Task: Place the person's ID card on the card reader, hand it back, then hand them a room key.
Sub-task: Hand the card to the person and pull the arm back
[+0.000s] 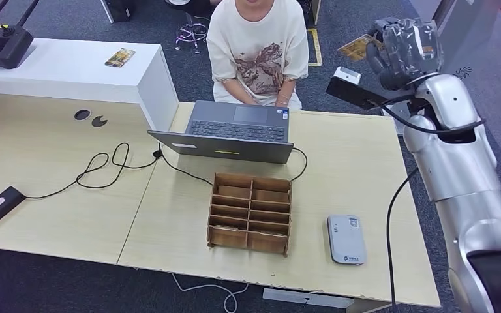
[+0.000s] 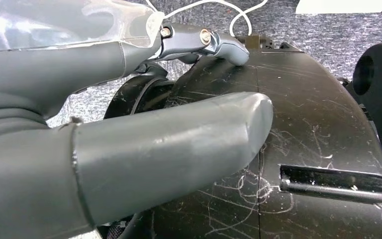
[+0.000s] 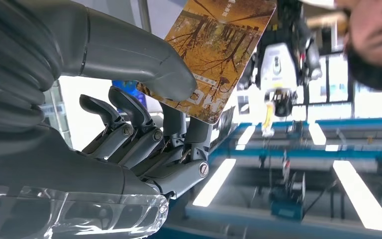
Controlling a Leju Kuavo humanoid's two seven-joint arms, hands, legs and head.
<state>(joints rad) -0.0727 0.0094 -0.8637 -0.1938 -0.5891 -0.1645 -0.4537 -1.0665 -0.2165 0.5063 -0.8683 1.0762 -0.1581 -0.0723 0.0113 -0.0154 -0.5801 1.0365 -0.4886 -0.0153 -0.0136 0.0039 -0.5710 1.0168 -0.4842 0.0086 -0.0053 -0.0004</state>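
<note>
You're holding a thin card printed w/ autumn trees (image 3: 219, 50) pinched betw. thumb and fingers of the raised right hand (image 1: 401, 45), prob. the ID just taken, so next you're bringing it down to the grey flat reader (image 1: 346, 239) well below the hand.

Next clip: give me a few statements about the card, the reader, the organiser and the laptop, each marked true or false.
1. The right robot hand pinches an orange tree-patterned card between thumb and fingers. True.
2. The grey rectangular card reader has a card lying on it. False: its top is bare.
3. The brown wooden compartment organiser stands between the open grey laptop and the table's near edge. True.
4. The laptop is closed. False: it is open, facing the seated person.
5. The right robot hand rests on the table. False: it is raised above the far right corner.
</note>
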